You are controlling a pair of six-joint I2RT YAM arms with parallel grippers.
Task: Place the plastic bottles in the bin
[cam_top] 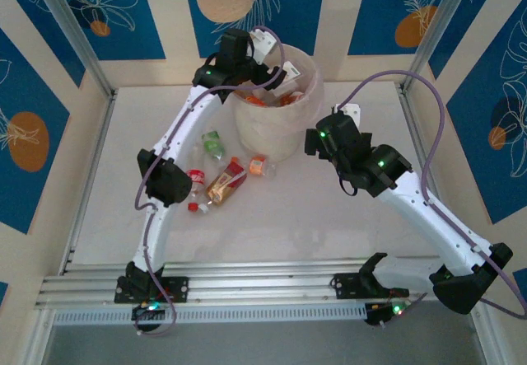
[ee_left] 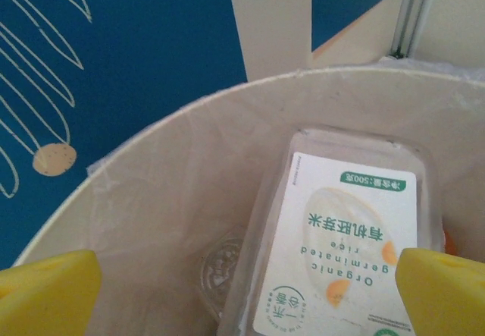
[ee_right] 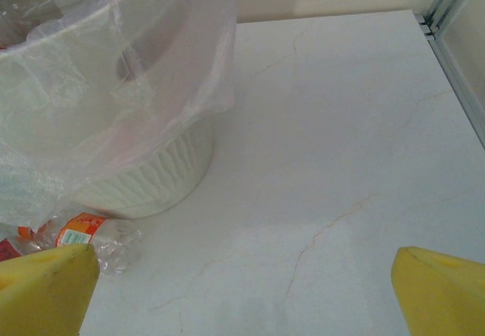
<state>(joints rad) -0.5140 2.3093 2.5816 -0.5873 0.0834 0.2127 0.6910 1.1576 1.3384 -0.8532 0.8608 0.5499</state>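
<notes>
The bin (cam_top: 273, 134) is a cream-white bucket with a clear liner at the back middle of the table. My left gripper (cam_top: 260, 79) hangs over its left rim, jaws wide open and empty (ee_left: 246, 294). Below it inside the bin (ee_left: 167, 177) lie a clear container with a white and green label (ee_left: 345, 252) and a clear bottle's base (ee_left: 218, 264). My right gripper (cam_top: 323, 139) stands open and empty (ee_right: 246, 294) just right of the bin (ee_right: 151, 177). Several plastic bottles lie left of the bin: a green-labelled one (cam_top: 214, 144), a bronze one (cam_top: 226, 182), an orange one (cam_top: 258, 166).
A red-capped bottle (cam_top: 195, 180) lies by the left arm's elbow. A crumpled orange-labelled bottle (ee_right: 85, 233) rests at the bin's foot. Bare white table (ee_right: 341, 146) stretches right of the bin to a metal frame post (ee_right: 447, 2).
</notes>
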